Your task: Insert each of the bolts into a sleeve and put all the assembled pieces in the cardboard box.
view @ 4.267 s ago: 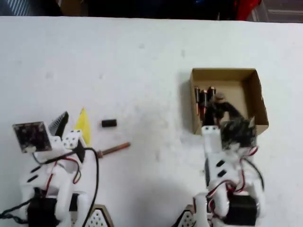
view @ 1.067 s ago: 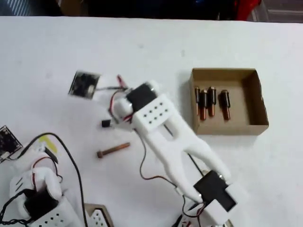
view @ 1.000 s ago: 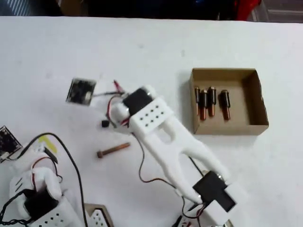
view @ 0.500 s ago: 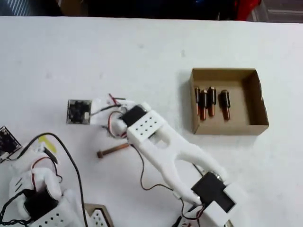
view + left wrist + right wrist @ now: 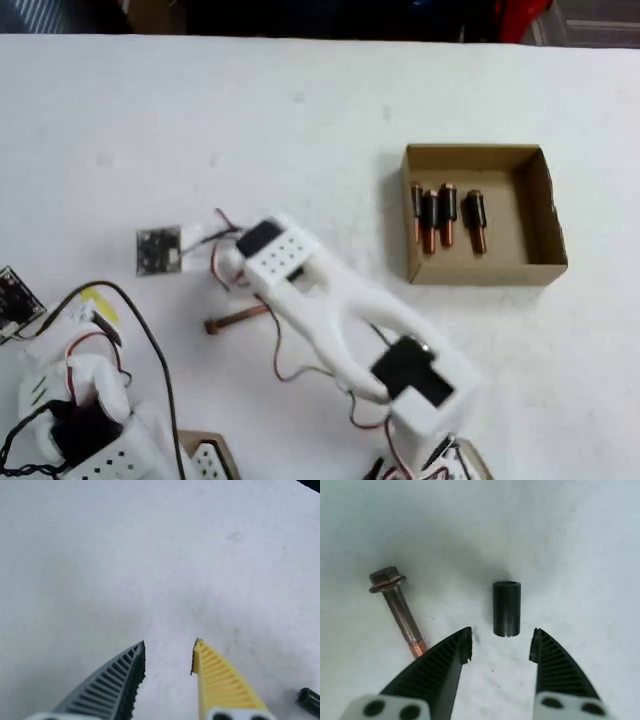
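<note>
A short black sleeve (image 5: 506, 608) lies on the white table just beyond my right gripper (image 5: 501, 637), which is open with its two black fingers on either side of the sleeve's near end. A copper bolt (image 5: 398, 611) lies beside the sleeve, outside one finger. From above, the bolt (image 5: 238, 318) rests next to the right arm (image 5: 275, 260), whose wrist covers the sleeve. My left gripper (image 5: 168, 652) is open over bare table, with nothing between its grey and yellow fingers. The cardboard box (image 5: 475, 152) holds several assembled pieces (image 5: 447, 215).
The left arm (image 5: 80, 400) sits at the table's near left corner, with a black cable (image 5: 150, 340) looping beside it. A small dark object (image 5: 310, 700) shows at the edge of the left wrist view. White table stretches wide behind both arms.
The right arm has left the box, swung left across the table and come down over the sleeve. The left arm has drawn back to the near left corner.
</note>
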